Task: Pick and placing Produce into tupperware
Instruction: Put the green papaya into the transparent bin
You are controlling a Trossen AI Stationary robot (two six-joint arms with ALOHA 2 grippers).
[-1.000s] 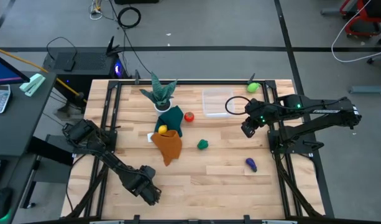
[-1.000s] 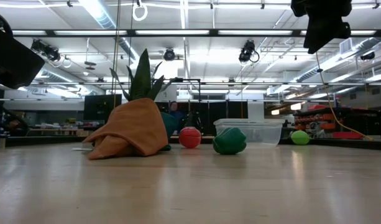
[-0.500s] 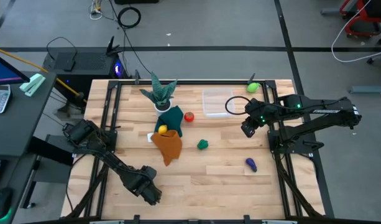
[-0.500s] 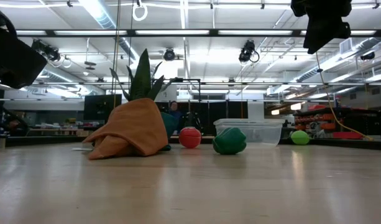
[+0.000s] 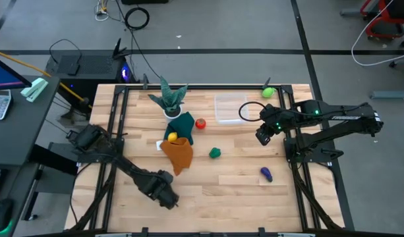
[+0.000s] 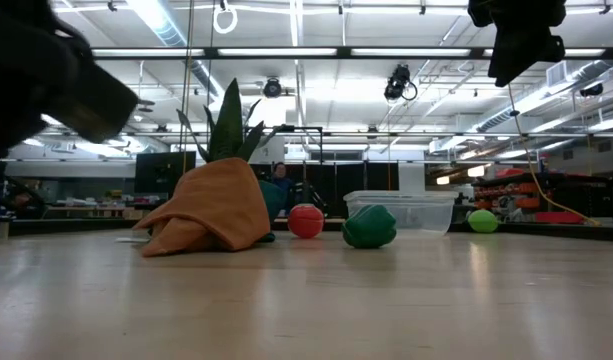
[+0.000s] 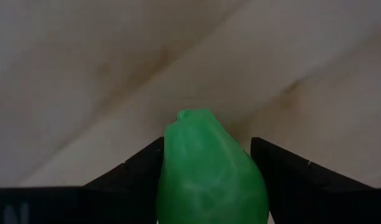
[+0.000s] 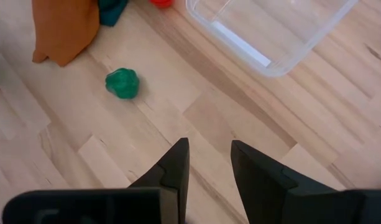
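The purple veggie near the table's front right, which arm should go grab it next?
Right. The purple veggie lies on its side of the table, with the right claw hanging empty nearby. The left claw is across the table, closed on a light green fruit.

Bright, even overhead strip lights (image 6: 286, 50), soft shadows. Left wrist view close-up, soft focus. Low view: near arm (image 6: 46, 90) motion-blurred.

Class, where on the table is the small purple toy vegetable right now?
The small purple toy vegetable lies alone in the high view on the table's right side, a little front of the middle, right of the dark green toy vegetable.
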